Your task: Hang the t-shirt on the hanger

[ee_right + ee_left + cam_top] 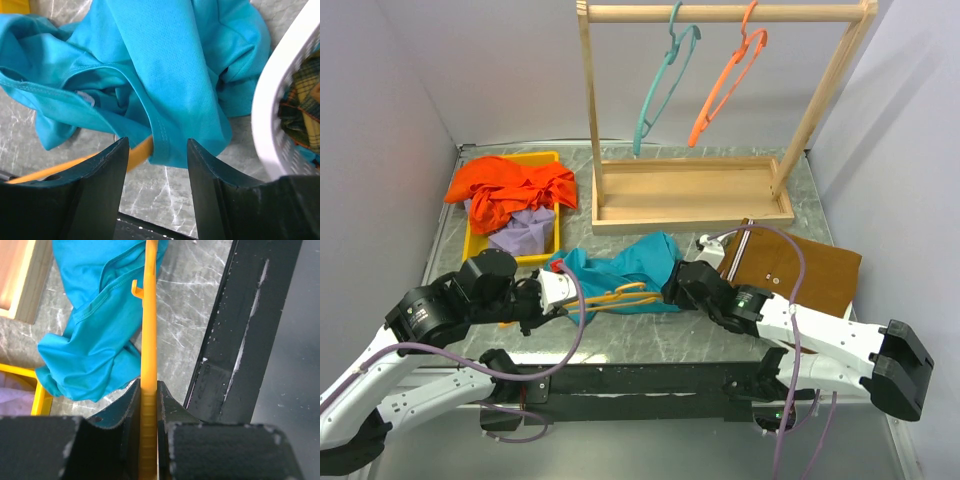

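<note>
- T-shirt [638, 258]: soft teal cloth, plain, crumpled in a loose heap on the table [650, 335], between the two grippers and just in front of the rack; the right wrist view shows a fine mesh knit and a stitched hem
- Hanger [149, 315]: thin yellow plastic, narrow and flat, with a small hook-shaped notch on one side; it runs along the near edge of the t-shirt and touches the cloth, and one part passes behind the hem
- Left gripper [149, 390]: dark fingers pressed together on a ribbed part of the hanger, which stands on edge between them
- Right gripper [157, 150]: smooth black fingers spread apart; a folded hem of the t-shirt hangs in the gap and seems to touch neither finger
- Table: grey surface with a marble pattern and pale veins
- Tray [535, 158]: yellow plastic, rectangular, at the far left; it holds an orange garment [510, 185] and a lavender garment [525, 232], both crumpled
- Rack [690, 190]: pale wood, with a flat box-like base, two posts and a round bar; a teal hanger [640, 132] and an orange hanger [698, 132] hang on the bar
- Cloth [810, 270]: brown, with buttons, lying over the basket, right of the t-shirt
- Basket [270, 100]: white plastic with a curved rim and small holes, checked cloth inside, just beside the t-shirt
</note>
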Controlling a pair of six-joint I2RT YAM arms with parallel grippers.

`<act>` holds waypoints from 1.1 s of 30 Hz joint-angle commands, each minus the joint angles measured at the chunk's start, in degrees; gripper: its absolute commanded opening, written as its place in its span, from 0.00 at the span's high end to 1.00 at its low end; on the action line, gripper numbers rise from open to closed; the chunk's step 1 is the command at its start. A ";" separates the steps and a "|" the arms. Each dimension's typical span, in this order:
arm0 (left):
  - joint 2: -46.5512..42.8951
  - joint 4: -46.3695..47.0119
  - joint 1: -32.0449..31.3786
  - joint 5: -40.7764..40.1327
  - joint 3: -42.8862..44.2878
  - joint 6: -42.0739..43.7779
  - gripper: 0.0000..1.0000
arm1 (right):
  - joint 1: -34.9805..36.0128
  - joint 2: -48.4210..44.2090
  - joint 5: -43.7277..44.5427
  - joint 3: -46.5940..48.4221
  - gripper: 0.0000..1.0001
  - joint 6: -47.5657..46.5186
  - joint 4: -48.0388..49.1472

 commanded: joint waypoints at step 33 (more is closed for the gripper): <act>5.65 -0.36 -1.48 -4.46 7.86 0.87 0.99 | -0.36 7.47 -3.06 -1.62 0.85 1.17 7.10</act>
